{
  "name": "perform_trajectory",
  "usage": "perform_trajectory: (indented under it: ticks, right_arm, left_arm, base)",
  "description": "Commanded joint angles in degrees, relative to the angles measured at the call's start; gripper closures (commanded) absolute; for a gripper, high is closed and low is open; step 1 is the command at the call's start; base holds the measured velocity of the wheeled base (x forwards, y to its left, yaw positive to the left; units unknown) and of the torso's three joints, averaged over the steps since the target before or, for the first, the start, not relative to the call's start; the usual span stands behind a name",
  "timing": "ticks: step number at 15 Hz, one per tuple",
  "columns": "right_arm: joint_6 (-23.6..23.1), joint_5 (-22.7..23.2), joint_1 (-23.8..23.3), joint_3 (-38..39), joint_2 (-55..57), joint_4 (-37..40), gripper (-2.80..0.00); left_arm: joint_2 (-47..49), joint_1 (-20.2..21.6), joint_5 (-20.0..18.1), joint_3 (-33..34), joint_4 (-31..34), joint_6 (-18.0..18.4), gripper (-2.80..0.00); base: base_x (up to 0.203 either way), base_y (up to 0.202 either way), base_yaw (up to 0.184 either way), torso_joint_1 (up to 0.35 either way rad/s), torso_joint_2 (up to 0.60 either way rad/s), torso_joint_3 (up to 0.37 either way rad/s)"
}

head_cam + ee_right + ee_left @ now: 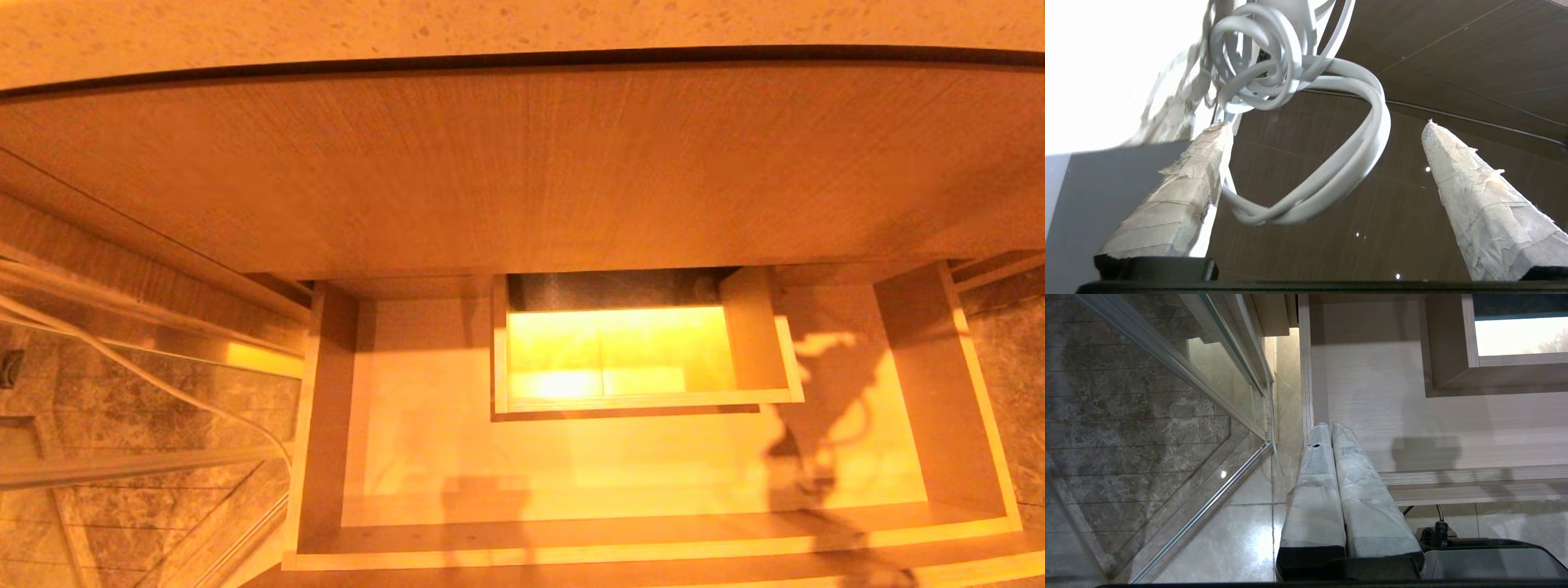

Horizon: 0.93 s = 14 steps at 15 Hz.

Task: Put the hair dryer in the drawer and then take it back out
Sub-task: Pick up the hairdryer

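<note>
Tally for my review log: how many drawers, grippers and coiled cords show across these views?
Drawer: 1, open
Grippers: 2, the left gripper shut, the right gripper open
Coiled white cord: 1, hanging between the right gripper's fingers
Total: 4

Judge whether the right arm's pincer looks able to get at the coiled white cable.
Probably yes: the right pincer stands wide open, and a loop of the coiled white rubbery cable hangs between its tape-wrapped fingers with nothing in front. Its depth from them cannot be told.
</note>
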Motion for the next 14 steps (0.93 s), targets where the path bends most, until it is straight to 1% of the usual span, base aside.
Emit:
perform_trajectory:
  ticks: [1,5,7,8,14]
  right_arm:
    - [-0.50,-0.17,0.00,0.25,2.06,-0.91,-2.80]
    - [1.48,-0.17,0.00,0.10,4.55,-3.30,-2.80]
    - [1.48,-0.08,0.00,0.51,4.79,-4.73,-2.80]
    - [1.42,-0.03,0.00,0.48,4.93,-4.65,0.00]
    - [2.28,0.36,0.09,0.66,4.44,-4.58,0.00]
  left_arm:
    - [0.00,0.00,0.01,0.00,0.01,-0.02,0.00]
    - [0.00,0.00,0.01,0.00,0.01,-0.02,0.00]
    - [0.00,0.00,0.01,0.00,0.01,-0.02,0.00]
    - [0.00,0.00,0.01,0.00,0.01,-0.02,0.00]
    - [0.00,0.00,0.01,0.00,0.01,-0.02,0.00]
  base:
    - [0.000,0.000,0.000,0.000,0.00,0.000]
    - [0.000,0.000,0.000,0.000,0.00,0.000]
    - [0.000,0.000,0.000,0.000,0.00,0.000]
    - [0.000,0.000,0.000,0.000,0.00,0.000]
    - [0.000,0.000,0.000,0.000,0.00,0.000]
